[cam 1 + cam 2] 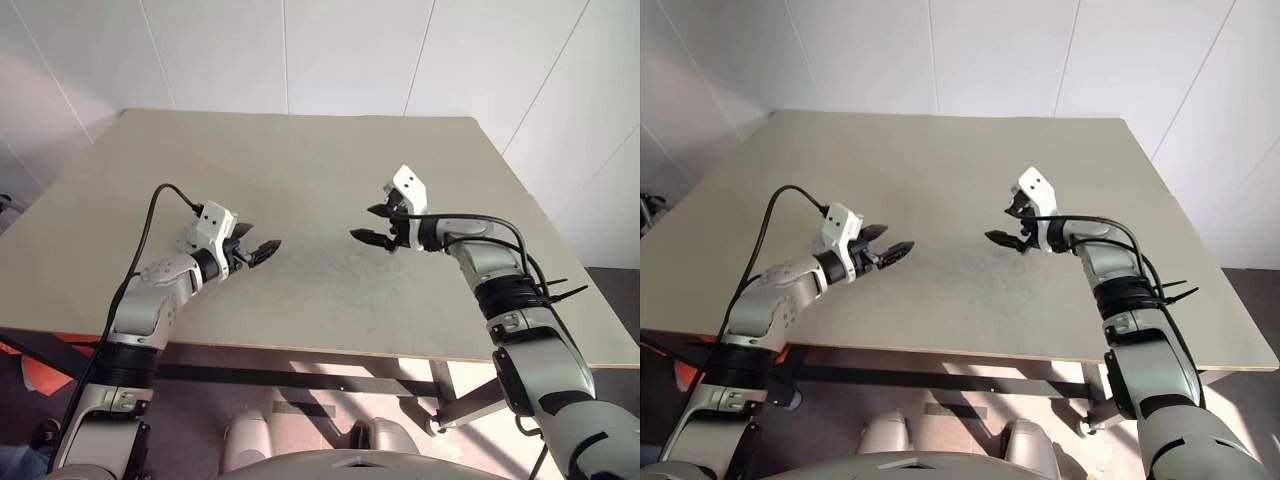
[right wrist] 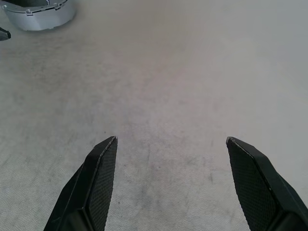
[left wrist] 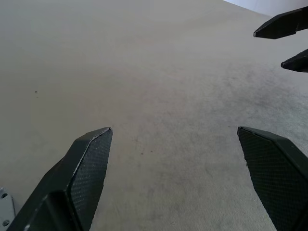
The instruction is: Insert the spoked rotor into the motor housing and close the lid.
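The spoked rotor and the lid are out of view, and the motor housing is partly hidden behind my left gripper. My left gripper [image 1: 256, 240] hangs open just above the beige table [image 1: 300, 150], left of centre, pointing right. Opposite it, right of centre, my right gripper [image 1: 362, 223] is open too and points left. The two face each other across a gap of bare tabletop. In the left wrist view my left gripper [image 3: 174, 130] has nothing between its fingers, and the right gripper's fingertips [image 3: 281, 26] show ahead. My right gripper [image 2: 171, 139] is likewise empty over the table.
The table's front edge [image 1: 300, 348] runs just under both forearms, and its right edge [image 1: 540, 210] slants back towards the white wall [image 1: 350, 50]. The silver motor housing shows in the right wrist view.
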